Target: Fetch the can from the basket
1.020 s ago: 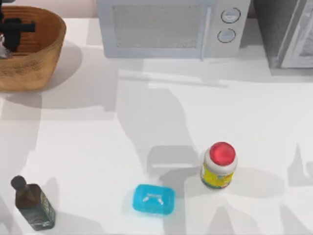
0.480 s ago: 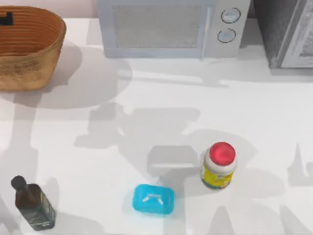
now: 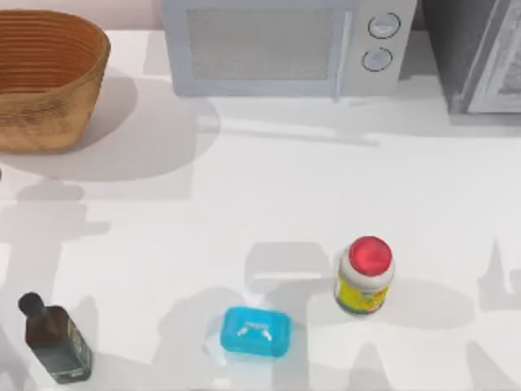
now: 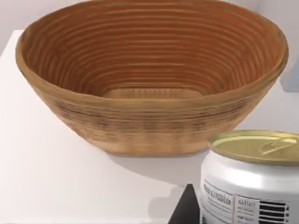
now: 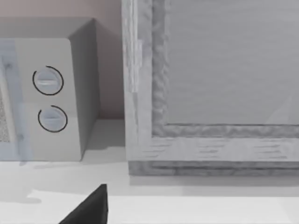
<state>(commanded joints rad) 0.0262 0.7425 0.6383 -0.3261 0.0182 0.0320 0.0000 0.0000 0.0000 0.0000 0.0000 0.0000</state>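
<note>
The can [image 4: 254, 179], white with a dull gold top and printed label, hangs close in the left wrist view, outside the basket [image 4: 149, 88] and nearer than its wall. My left gripper [image 4: 254, 210] is shut on the can, one dark finger [image 4: 184, 210] showing against its side. The orange-brown wicker basket [image 3: 45, 77] stands at the table's far left back corner, and its inside looks bare. My right gripper [image 5: 224, 219] is parked facing the back right appliances, open, one dark finger [image 5: 88, 207] at the frame's lower edge.
A microwave [image 3: 285, 45] stands at the back middle, a grey cabinet [image 3: 480, 53] at the back right. A yellow-labelled jar with a red lid [image 3: 366, 275], a blue soap box [image 3: 256, 331] and a dark bottle [image 3: 53, 338] stand along the front.
One second ago my left gripper hung over the basket at the top view's left edge. It has since drawn away past that edge, and the arm shadows have slid left and toward the front.
</note>
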